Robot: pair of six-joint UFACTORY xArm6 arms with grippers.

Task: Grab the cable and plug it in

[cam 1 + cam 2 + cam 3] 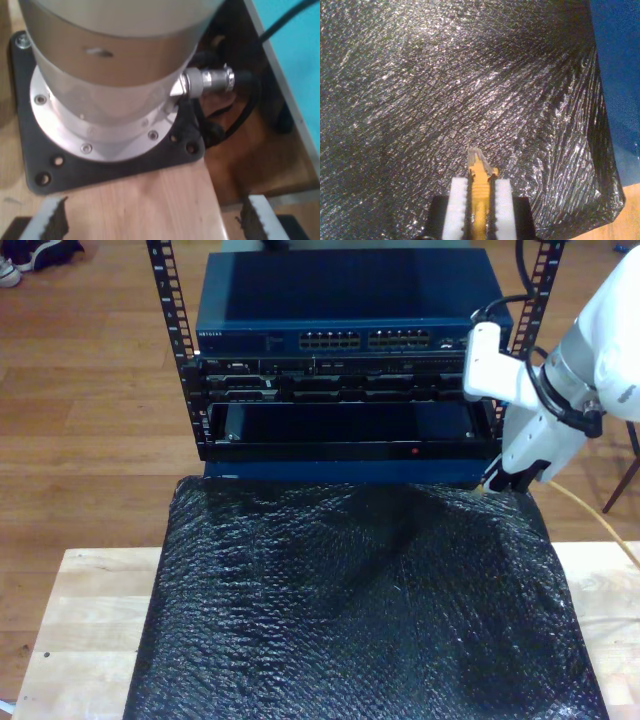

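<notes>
Starting at the exterior view's left: the bare wooden table runs out there, wide open room. Centre, the black bubble-wrap mat covers the bench, and at twelve o'clock from it stands the rack, its blue switch showing two banks of ports on the front.

Over at the exterior view's right, about two o'clock from the mat's middle, my second gripper hangs over the mat's far edge, clenched on the cable, clear clip poking out ahead of the pads. The yellow tail trails off toward four o'clock.

My judgement: carry it up toward eleven o'clock, square the clip to a port, ease in straight. Watch the rack's upright post, close beside the arm.

My first gripper sits spread wide, grasping nothing, facing an arm base.
</notes>
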